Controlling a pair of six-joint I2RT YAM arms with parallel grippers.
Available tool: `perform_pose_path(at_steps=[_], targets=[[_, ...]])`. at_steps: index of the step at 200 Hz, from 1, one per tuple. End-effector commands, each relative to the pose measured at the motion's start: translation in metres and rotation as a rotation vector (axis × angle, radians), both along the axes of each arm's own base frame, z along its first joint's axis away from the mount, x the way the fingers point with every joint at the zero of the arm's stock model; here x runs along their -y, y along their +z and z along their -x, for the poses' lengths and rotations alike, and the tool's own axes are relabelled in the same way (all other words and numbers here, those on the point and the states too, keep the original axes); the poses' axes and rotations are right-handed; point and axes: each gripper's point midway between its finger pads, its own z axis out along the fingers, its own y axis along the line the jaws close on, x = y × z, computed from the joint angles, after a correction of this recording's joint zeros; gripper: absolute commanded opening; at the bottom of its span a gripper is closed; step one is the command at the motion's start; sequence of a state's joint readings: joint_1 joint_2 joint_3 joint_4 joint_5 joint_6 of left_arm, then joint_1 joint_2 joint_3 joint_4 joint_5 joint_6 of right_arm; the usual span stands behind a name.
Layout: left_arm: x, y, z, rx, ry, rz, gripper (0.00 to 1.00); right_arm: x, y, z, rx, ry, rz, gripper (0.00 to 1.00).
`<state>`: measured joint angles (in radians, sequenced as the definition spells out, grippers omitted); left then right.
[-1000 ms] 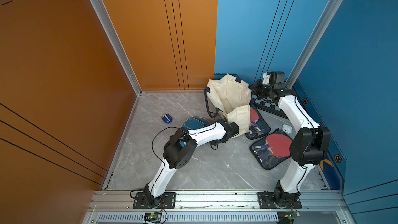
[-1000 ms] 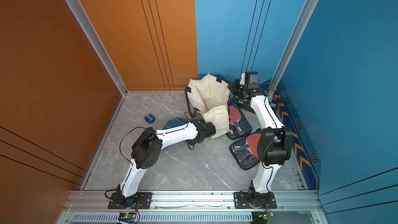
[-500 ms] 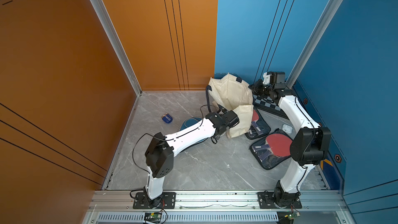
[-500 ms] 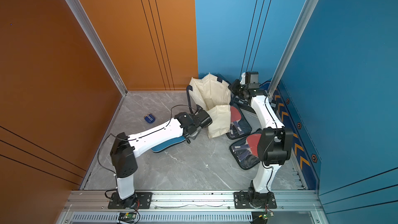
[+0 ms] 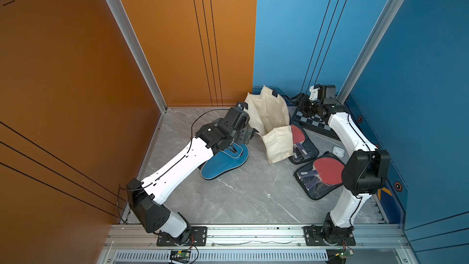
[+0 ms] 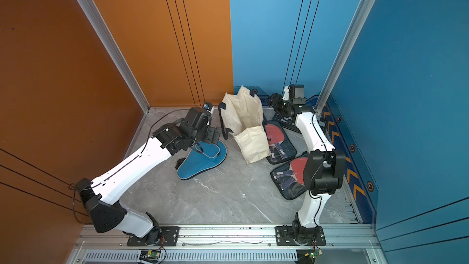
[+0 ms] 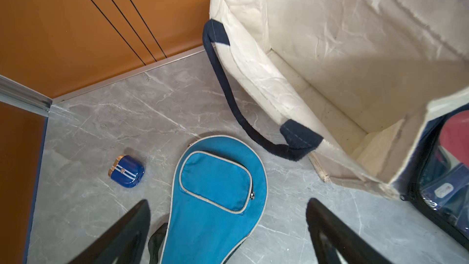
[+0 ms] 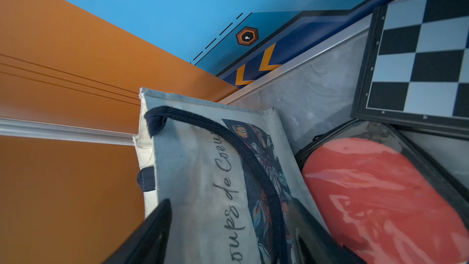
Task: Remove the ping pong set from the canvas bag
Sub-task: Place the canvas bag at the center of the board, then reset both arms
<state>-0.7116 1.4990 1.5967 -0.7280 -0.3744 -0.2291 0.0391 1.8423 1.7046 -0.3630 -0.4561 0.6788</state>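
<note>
Blue paddle-shaped zipped fabric case [image 7: 215, 181] lies on the grey marble table [image 7: 101, 123], long axis diagonal, rounded head toward the cream canvas bag [image 7: 355, 46]; left pincer [image 7: 227, 201] and right pincer [image 8: 228, 201] both gape wide.

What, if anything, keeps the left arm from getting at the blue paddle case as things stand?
Probably nothing, so yes, it looks reachable. The left gripper hangs open over the blue paddle case, which lies flat on the floor outside the canvas bag. The bag, its navy strap and a small blue box lie close by.
</note>
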Motion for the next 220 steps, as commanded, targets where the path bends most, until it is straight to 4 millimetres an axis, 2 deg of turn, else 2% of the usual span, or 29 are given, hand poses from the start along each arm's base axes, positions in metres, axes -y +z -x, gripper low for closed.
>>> perform_pose_path(at_steps=[1,16,24,26,29,67,89,124,128,148,152,155,171,173,179,220], targets=[[-0.002,0.020,-0.004,0.040,-0.012,0.103,0.98,0.011,0.032,0.004,0.065,-0.022,0.058,0.82],[-0.010,0.026,-0.008,0.050,-0.002,0.143,1.00,0.018,0.044,0.005,0.089,-0.029,0.098,0.88],[-0.016,0.029,-0.011,0.055,0.005,0.163,0.99,0.020,0.040,0.007,0.083,-0.024,0.124,0.91],[-0.018,0.030,-0.012,0.057,0.007,0.169,0.99,0.021,0.051,0.006,0.107,-0.023,0.130,0.91],[-0.020,0.030,-0.013,0.057,0.009,0.175,0.99,0.022,0.057,0.006,0.120,-0.022,0.140,0.92],[-0.060,0.042,-0.022,0.129,0.042,0.176,0.98,0.042,0.092,0.013,0.210,-0.021,0.241,0.99],[-0.082,0.052,-0.018,0.251,0.054,0.147,0.98,0.053,0.110,0.022,0.264,-0.036,0.324,1.00],[-0.127,0.043,-0.002,0.318,0.136,0.153,0.98,0.067,0.126,0.050,0.317,-0.062,0.440,1.00],[-0.132,0.040,0.001,0.318,0.148,0.149,0.98,0.068,0.117,0.055,0.300,-0.063,0.450,1.00],[-0.159,0.025,0.013,0.325,0.208,0.126,0.98,0.078,0.114,0.075,0.318,-0.093,0.507,1.00],[-0.164,0.027,0.015,0.343,0.222,0.127,0.99,0.080,0.114,0.079,0.329,-0.101,0.513,1.00],[-0.168,0.015,0.017,0.331,0.233,0.115,0.99,0.082,0.113,0.082,0.334,-0.106,0.518,1.00],[-0.189,-0.009,0.026,0.349,0.307,0.113,0.99,0.086,0.108,0.097,0.377,-0.131,0.539,1.00],[-0.191,-0.006,0.026,0.373,0.315,0.125,0.99,0.086,0.106,0.098,0.380,-0.133,0.541,1.00],[-0.196,-0.014,0.028,0.380,0.336,0.139,0.99,0.087,0.102,0.103,0.391,-0.143,0.549,1.00],[-0.207,-0.060,0.037,0.445,0.363,0.140,0.98,0.099,0.065,0.129,0.403,-0.187,0.621,1.00]])
